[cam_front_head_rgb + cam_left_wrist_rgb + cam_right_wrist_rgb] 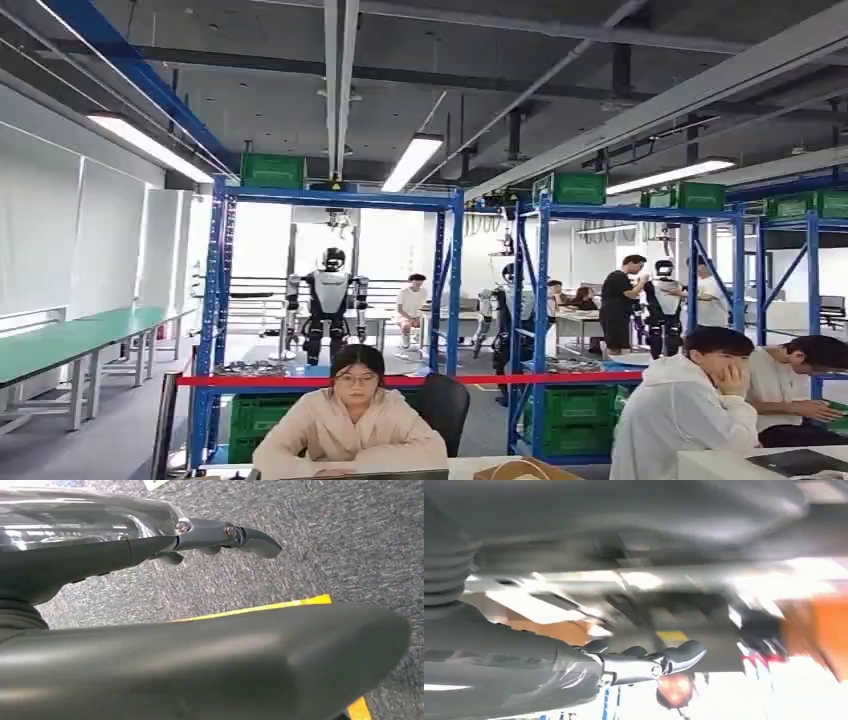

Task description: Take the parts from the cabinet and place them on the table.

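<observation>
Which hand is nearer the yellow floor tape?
Left, likely: the left hand hangs over the yellow tape; the right hand shows in a blurred view, its place relative to the tape unclear.

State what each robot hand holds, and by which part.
Nothing: the left robot hand and the right robot hand each show extended fingers with no object in them.

Head view faces forward across workshop; left wrist close above floor (310, 535); right wrist blurred.
</observation>
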Robot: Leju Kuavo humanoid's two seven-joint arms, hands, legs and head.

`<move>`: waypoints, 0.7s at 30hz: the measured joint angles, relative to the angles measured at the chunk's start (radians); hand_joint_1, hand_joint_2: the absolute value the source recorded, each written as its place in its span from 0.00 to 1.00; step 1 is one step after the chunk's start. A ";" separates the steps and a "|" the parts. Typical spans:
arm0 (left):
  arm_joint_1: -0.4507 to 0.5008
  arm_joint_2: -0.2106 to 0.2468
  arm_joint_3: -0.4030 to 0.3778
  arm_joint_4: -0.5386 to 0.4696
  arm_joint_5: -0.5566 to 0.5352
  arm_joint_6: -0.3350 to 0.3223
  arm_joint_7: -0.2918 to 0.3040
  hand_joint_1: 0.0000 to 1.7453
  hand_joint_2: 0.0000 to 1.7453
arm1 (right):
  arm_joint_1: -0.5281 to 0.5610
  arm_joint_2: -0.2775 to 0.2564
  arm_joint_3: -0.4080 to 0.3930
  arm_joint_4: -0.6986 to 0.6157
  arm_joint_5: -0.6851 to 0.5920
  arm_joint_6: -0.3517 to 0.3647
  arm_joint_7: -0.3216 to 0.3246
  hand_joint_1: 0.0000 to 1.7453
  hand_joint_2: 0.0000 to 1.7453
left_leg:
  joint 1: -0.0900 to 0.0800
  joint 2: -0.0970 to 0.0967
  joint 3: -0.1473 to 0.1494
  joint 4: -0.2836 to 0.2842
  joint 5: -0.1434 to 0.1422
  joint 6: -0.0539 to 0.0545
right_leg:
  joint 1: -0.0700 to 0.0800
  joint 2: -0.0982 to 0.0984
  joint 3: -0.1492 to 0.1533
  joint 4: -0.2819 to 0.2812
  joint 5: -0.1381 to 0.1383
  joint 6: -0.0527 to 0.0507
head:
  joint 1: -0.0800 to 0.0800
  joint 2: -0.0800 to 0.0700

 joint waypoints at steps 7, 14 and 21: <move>0.003 -0.001 -0.005 0.000 0.003 -0.020 -0.003 0.00 0.00 | 0.276 0.030 -0.267 -0.525 -0.807 0.381 -0.164 0.00 0.00 | 0.002 0.002 -0.072 0.175 -0.119 -0.019 | -0.001 -0.012 0.013 -0.024 0.010 -0.029 | 0.000 0.000; 0.006 0.000 -0.003 0.000 0.030 -0.020 0.004 0.00 0.00 | 0.476 0.085 -0.444 -0.946 -1.065 0.656 -0.151 0.00 0.00 | 0.001 0.001 0.017 0.016 -0.022 -0.022 | 0.001 -0.003 0.009 0.000 -0.004 -0.016 | 0.000 0.000; 0.008 0.000 0.006 0.000 0.045 -0.011 0.007 0.00 0.00 | 0.612 0.095 -0.474 -1.122 -1.057 0.718 -0.176 0.00 0.00 | -0.001 0.003 0.006 0.001 0.001 0.017 | -0.009 -0.002 -0.018 0.084 -0.089 0.019 | -0.001 0.000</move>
